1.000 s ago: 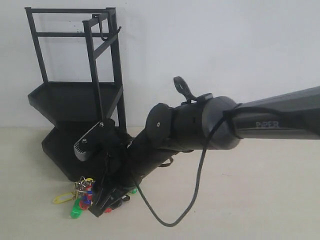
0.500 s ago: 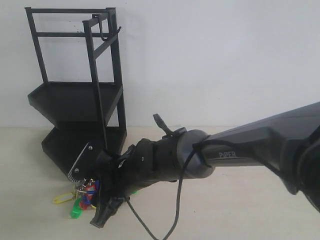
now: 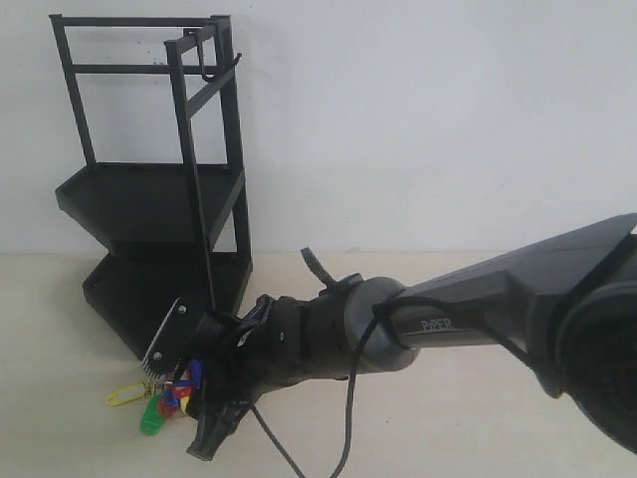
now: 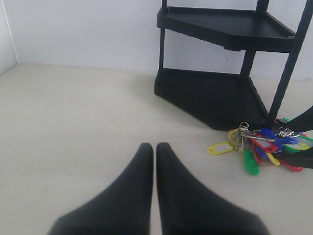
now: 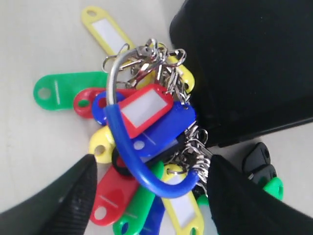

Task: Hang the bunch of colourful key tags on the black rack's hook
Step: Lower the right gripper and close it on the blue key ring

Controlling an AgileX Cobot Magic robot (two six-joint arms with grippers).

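Right gripper (image 5: 151,166) — jaws spread wide, straddling the colourful key tag bunch (image 5: 146,112) on the table (image 5: 29,147) beside the black rack (image 5: 244,63); probably light, loose, shifty — pinch the stiffer blue loop (image 5: 146,182).

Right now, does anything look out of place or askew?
Only the colourful key tag bunch: it lies splayed on the surface beside the black rack's base, not on the hook. The right gripper straddles it, open. Nothing looks damaged.

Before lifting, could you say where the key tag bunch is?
The key tag bunch lies lower left in the exterior view, beside the black rack, inside the open right gripper.
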